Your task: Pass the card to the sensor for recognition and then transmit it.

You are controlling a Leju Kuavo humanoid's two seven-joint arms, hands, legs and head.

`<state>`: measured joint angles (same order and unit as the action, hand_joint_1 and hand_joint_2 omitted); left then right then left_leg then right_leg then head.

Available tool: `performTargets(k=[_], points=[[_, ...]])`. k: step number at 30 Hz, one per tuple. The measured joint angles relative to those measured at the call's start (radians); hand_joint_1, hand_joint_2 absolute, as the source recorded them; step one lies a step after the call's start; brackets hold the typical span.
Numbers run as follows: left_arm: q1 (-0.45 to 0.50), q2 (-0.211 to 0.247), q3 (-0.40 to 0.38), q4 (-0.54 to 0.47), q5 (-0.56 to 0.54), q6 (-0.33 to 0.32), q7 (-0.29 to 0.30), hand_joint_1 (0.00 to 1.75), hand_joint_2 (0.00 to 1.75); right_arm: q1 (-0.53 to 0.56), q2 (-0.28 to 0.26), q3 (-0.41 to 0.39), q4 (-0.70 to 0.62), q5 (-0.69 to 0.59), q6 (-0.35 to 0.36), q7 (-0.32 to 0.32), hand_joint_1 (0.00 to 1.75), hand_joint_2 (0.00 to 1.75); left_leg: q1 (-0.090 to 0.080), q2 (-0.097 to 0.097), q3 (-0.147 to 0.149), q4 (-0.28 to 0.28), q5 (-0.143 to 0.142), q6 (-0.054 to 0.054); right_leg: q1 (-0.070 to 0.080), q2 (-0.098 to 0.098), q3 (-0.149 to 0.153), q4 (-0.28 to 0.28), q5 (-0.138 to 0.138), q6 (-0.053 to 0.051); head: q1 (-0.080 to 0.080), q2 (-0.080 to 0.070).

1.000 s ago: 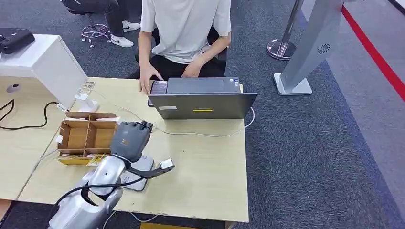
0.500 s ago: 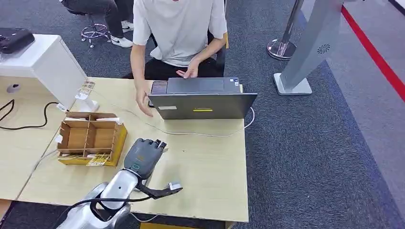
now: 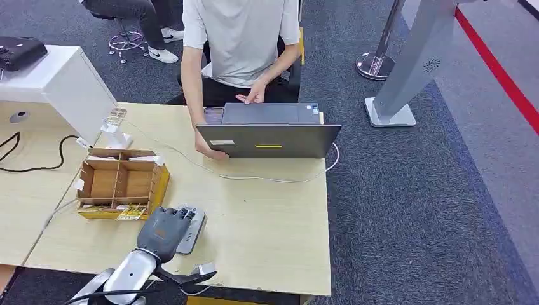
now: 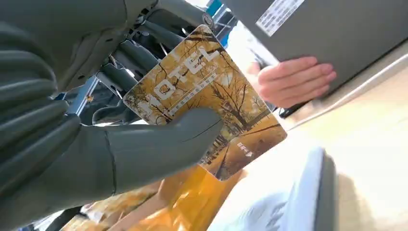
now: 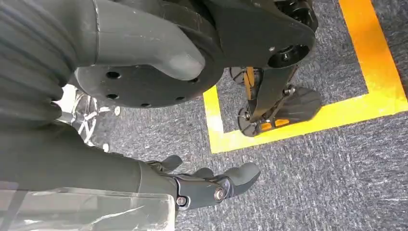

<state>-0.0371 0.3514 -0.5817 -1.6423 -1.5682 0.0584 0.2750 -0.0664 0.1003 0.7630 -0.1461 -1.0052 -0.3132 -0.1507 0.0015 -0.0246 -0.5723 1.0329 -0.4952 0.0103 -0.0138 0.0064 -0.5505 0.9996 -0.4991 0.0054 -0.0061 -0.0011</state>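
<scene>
A: Counts, quick. One card (image 4: 207, 103), one grey sensor pad (image 3: 191, 230), one cardboard divider box (image 3: 121, 184), one laptop (image 3: 270, 132), one person (image 3: 238, 38) seated behind it.

B: Agreed. Hands?

A: Left hand (image 3: 164, 232) is low over the near edge of the table (image 3: 279, 222), at the left side of the sensor pad, overlapping only its left edge from the head view. It's pinching the card, thumb (image 4: 159, 144) pressed across one face, darker fingers (image 4: 139, 57) behind the other.

B: Card details?

A: Yellow, autumn trees, big "HOTEL" lettering. Held tilted, not flat. In the wrist view its long axis runs diagonally, the lettered end by the fingers, the other end pointing out past the thumb toward the pad's pale rounded edge (image 4: 298, 192). Whether it touches the pad, can't tell.

B: Right hand?

A: Right hand (image 5: 207, 185) hangs over grey carpet (image 5: 312, 183) by a yellow floor line (image 5: 298, 122). Nothing in it, fingers loosely spread apart.

B: Rest?

A: The person has one hand (image 3: 210, 149) on the laptop's lid edge, the other (image 3: 254, 96) at the keyboard side. Box sits beside the pad, on the robot's left. One white cable (image 3: 254, 176) runs across the table in front of the laptop.
</scene>
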Motion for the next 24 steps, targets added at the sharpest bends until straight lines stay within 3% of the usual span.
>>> performTargets(k=[5, 9, 19, 22, 24], points=[[0.044, 0.008, 0.022, -0.028, -0.002, -0.005, 0.0, 1.75, 1.75, 0.001, 0.0, 0.002, 0.003, -0.001, 0.024, -0.005, 0.0, 1.75, 0.0, 0.0, 0.0, 0.0, 0.0, 0.0, 0.0, 0.0, 0.0, 0.0, 0.0, 0.0, 0.0, 0.0], [0.079, 0.008, 0.044, -0.035, 0.008, -0.051, -0.048, 1.75, 1.75, 0.003, -0.002, 0.01, 0.012, -0.001, 0.05, -0.006, 0.0, 1.75, 0.0, 0.0, 0.0, 0.0, 0.0, 0.0, 0.0, 0.0, 0.0, 0.0, 0.0, 0.0, 0.0, 0.0], [0.077, 0.01, 0.092, -0.035, 0.071, -0.092, -0.121, 1.75, 1.75, 0.003, -0.003, 0.022, 0.019, -0.001, 0.05, -0.002, 0.0, 1.75, 0.0, 0.0, 0.001, 0.0, 0.0, 0.0, 0.0, -0.001, 0.001, 0.0, 0.0, 0.0, 0.0, 0.0], [0.063, 0.008, 0.096, -0.034, 0.076, -0.064, -0.122, 1.75, 1.75, 0.002, -0.003, 0.031, 0.019, -0.003, 0.046, -0.003, 0.0, 1.75, 0.0, 0.0, 0.001, 0.0, 0.0, 0.0, 0.0, 0.0, 0.001, 0.0, 0.0, 0.0, 0.0, 0.0], [0.047, -0.006, 0.102, -0.034, 0.064, 0.005, -0.106, 1.75, 1.75, 0.002, -0.001, 0.035, 0.019, -0.008, 0.013, -0.006, 0.0, 1.75, 0.0, -0.001, 0.001, 0.0, 0.001, 0.0, 0.0, -0.001, 0.0, 0.0, 0.0, 0.0, 0.0, 0.0]])
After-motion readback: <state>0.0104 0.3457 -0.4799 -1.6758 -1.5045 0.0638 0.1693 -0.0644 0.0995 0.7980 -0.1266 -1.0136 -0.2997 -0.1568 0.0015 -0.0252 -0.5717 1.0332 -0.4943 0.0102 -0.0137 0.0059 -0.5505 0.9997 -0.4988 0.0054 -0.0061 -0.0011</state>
